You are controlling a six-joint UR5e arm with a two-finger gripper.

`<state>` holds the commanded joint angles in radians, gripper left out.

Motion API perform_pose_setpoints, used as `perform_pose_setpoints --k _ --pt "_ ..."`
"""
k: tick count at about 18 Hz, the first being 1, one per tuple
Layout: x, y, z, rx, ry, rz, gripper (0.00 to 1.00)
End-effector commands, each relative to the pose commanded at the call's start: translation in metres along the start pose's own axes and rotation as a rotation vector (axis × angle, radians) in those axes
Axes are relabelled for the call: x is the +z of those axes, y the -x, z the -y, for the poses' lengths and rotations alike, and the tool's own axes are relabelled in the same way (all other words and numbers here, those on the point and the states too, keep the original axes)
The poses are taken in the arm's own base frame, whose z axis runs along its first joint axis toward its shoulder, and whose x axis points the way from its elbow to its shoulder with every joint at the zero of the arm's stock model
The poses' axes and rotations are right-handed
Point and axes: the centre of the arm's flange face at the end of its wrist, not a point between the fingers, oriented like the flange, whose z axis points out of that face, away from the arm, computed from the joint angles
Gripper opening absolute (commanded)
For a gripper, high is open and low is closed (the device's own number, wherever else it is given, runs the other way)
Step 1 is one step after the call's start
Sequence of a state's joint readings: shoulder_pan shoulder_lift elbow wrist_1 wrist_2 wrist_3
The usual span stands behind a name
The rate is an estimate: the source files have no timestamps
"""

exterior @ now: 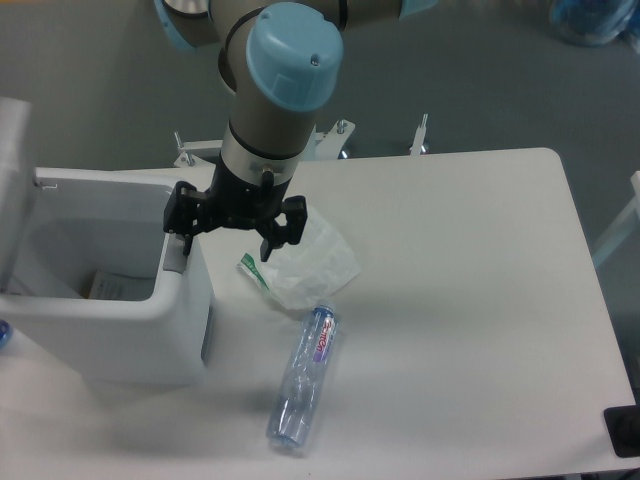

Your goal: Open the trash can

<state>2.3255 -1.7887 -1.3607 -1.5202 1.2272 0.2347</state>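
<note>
The trash can [110, 320] sat at the left end of the worktop [470, 300], a big white boxy bin with rounded corners. Its lid [14, 190] stood swung up at the far left, nearly on edge, so the inside lay open to view; a pale flat piece of something rested on the bottom (too small to make out what). At the can's right rim sat the grey push-button tab [175, 257].

The gripper [232, 235] hung right over that rim. Its left black finger [183, 222] was down at the grey tab, touching it or very nearly so, while the other finger [279, 232] stood off to the right above the worktop. The jaws were spread wide apart with nothing held between them. Above them rose the arm's grey wrist with its light blue cap [294, 55].

Just right of the can, partly under the gripper, lay a crumpled white plastic bag [315, 262] with a small green-marked scrap at its left edge. Near it, closer to the front edge, an empty clear plastic bottle [303, 377] lay on its side, its cap end pointing toward the bag. A dark object [622, 431] showed at the worktop's lower right corner.
</note>
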Motion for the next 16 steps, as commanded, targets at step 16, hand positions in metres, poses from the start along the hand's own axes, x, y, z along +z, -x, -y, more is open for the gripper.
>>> perform_pose_setpoints --k 16 --pt "-0.072 0.122 -0.002 0.247 -0.087 0.212 1.00"
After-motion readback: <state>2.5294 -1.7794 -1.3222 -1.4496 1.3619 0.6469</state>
